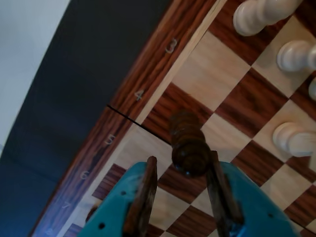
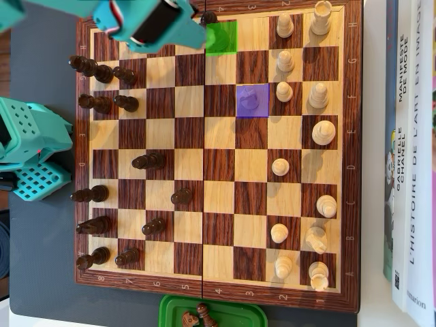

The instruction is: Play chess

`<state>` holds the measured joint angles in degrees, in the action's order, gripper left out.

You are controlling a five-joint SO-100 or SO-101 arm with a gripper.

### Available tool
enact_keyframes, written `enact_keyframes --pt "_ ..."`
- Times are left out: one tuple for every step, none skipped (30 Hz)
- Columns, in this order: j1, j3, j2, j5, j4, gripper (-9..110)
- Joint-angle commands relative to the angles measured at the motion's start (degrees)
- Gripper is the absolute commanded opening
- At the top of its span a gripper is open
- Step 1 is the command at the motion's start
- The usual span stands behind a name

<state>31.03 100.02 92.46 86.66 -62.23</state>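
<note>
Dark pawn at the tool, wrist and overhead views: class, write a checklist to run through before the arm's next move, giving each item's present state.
1. Dark pawn sits between the fingers of the tool: ok.
2. Tool closed on it: not ok; board shows between the pawn and the left finger in the wrist view.
3. Pawn upright: cannot tell.
4. Green square free: not ok.
5. Purple square free: cannot tell; a faint shape shows.
6. Nearest white pawn apart from the tool: ok.

overhead view down on chessboard (image 2: 218, 170), wrist close
</note>
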Motion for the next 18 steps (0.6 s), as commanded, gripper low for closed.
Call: enact_keyframes --pt "-0.8 -3.2 0.4 0.3 0.4 15" --pt "-0.9 -3.2 0.4 0.3 0.6 15" --pt "-1.0 -3.3 0.4 0.3 0.6 15" --pt "-1.4 -3.5 0.3 0.2 0.4 15" --pt "-1.6 -3.5 0.4 0.2 0.2 15" --pt "-1.7 -3.5 0.4 0.2 0.2 15" --pt "-1.7 -3.5 0.4 0.1 0.2 15" --pt "-1.8 -3.4 0.4 0.1 0.2 15" --pt "-1.8 -3.4 0.4 0.2 0.5 15" --pt "-1.8 -3.4 0.3 0.2 0.6 15" --pt "-1.8 -3.5 0.1 0.3 0.6 15" --pt "-1.8 -3.5 0.0 0.3 0.6 15" --pt "-1.8 -3.5 -0.1 0.3 0.6 15" --pt "-1.8 -3.5 -0.1 0.3 0.6 15" --pt "-2.2 -3.5 -0.1 0.3 0.6 15" --pt "-2.4 -3.5 -0.1 0.3 0.6 15" --pt "-2.4 -3.5 -0.1 0.3 0.6 15" --pt "-2.4 -3.5 -0.1 0.3 0.6 15"
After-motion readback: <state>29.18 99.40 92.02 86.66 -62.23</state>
